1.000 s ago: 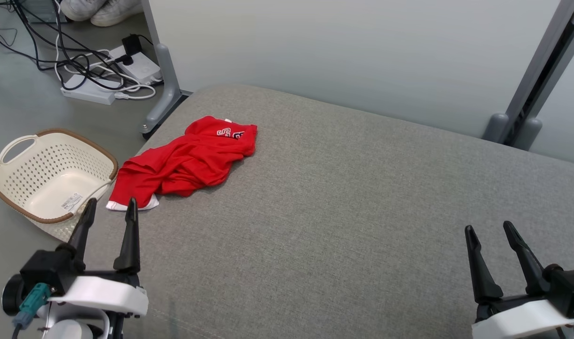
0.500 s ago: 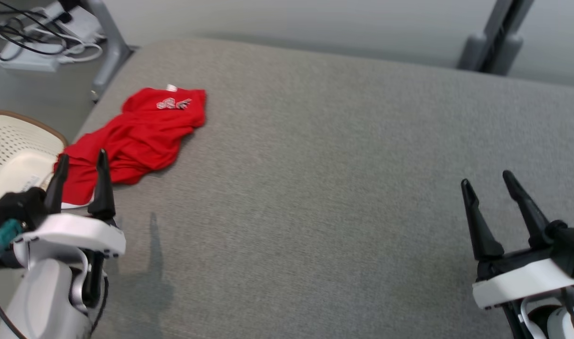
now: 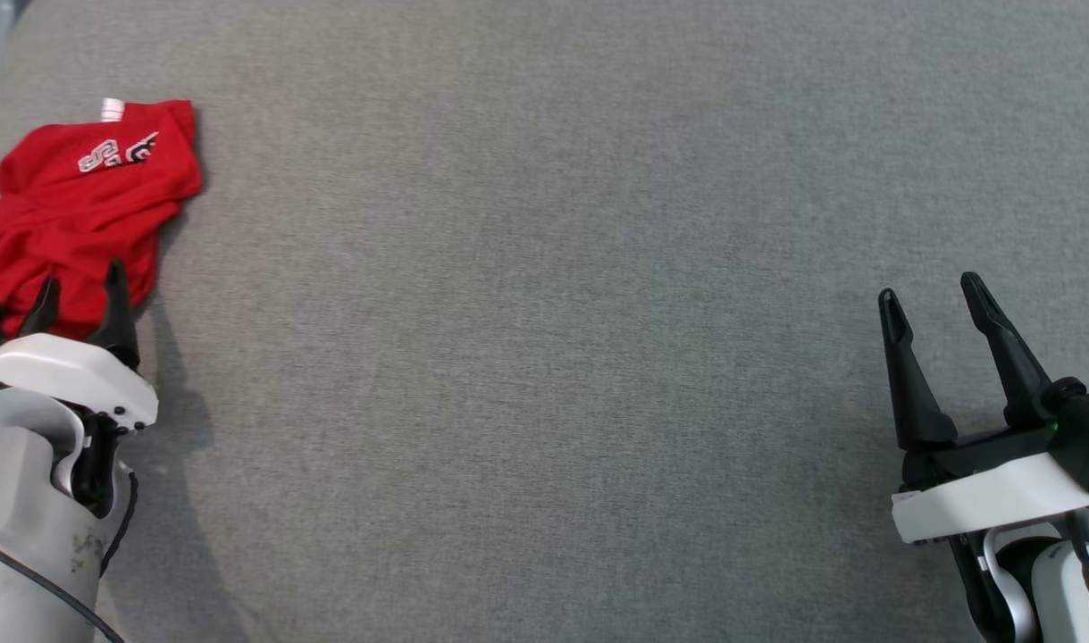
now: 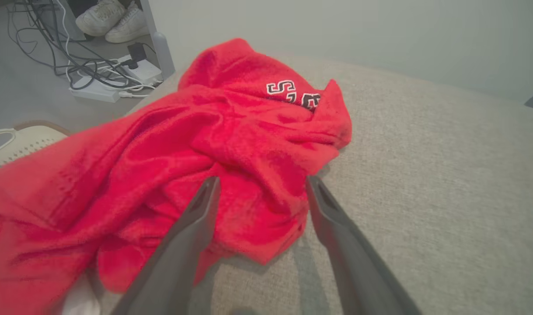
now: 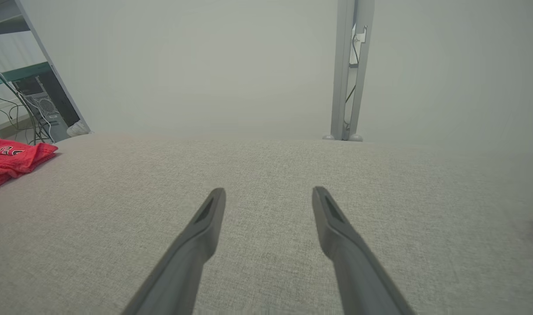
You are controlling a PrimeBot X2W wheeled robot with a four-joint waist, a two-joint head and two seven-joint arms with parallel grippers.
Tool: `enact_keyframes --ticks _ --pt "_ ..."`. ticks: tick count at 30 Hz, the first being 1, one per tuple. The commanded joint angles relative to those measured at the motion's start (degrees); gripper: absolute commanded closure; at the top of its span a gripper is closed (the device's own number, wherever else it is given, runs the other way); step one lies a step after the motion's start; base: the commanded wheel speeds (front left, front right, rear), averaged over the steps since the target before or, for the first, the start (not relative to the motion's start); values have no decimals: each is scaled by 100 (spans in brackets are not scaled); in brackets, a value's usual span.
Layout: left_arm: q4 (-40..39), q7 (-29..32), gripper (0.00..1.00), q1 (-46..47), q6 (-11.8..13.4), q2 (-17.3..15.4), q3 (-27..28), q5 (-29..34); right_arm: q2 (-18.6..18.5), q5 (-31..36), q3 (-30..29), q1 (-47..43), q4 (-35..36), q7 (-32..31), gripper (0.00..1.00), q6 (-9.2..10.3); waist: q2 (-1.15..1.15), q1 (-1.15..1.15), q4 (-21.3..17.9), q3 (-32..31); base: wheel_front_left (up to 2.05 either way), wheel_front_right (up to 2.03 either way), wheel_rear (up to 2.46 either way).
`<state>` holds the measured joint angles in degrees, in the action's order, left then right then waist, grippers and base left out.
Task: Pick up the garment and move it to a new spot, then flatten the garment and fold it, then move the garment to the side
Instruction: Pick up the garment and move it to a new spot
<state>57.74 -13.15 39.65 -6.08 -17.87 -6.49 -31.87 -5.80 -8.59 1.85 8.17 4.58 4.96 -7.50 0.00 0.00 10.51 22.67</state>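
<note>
A crumpled red garment [image 3: 71, 205] with white lettering lies at the far left of the grey padded surface [image 3: 544, 268]. My left gripper [image 3: 78, 286] is open, its fingertips over the garment's near edge. In the left wrist view the red garment [image 4: 196, 148] bulges between and beyond the open left gripper [image 4: 262, 183], with nothing pinched. My right gripper [image 3: 930, 290] hangs open over bare fabric at the lower right, far from the garment. The right wrist view has the open right gripper [image 5: 269, 192] above the surface, and the garment [image 5: 12, 159] at the far left edge.
In the left wrist view, cables, a white power strip [image 4: 104, 85], a pair of white shoes [image 4: 111, 19] and a metal post foot [image 4: 159, 41] lie on the floor beyond the surface's corner. A cream basket rim [image 4: 17, 135] peeks out at left. A grey upright [image 5: 347, 70] stands behind.
The head camera has tilted down and turned, so floor, basket and wall have left its view. My left gripper has come forward over the garment's near edge. The right gripper stays open.
</note>
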Motion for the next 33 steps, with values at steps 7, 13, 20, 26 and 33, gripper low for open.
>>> enact_keyframes --ticks 7,13,20,26,33 --pt "961 245 69 397 -91 -85 -53 -160 16 -26 4 171 -169 152 0 2 0 0 -182 92 0 0 0" --pt "1020 -88 100 429 -79 -138 -126 -37 25 -40 -44 164 -263 242 0 2 0 0 -182 -61 0 0 0" --pt "-401 -192 100 -185 218 -166 201 312 57 -60 -71 64 -441 397 0 2 0 0 -177 -571 0 0 0" --pt "-2100 -196 100 -1257 352 142 607 755 88 -111 -144 -189 -577 454 0 2 0 0 -128 -1142 0 0 0" --pt "-3572 -196 100 -2435 519 322 633 1170 109 -177 -104 -438 -619 429 0 2 0 0 -228 -1599 0 0 0"
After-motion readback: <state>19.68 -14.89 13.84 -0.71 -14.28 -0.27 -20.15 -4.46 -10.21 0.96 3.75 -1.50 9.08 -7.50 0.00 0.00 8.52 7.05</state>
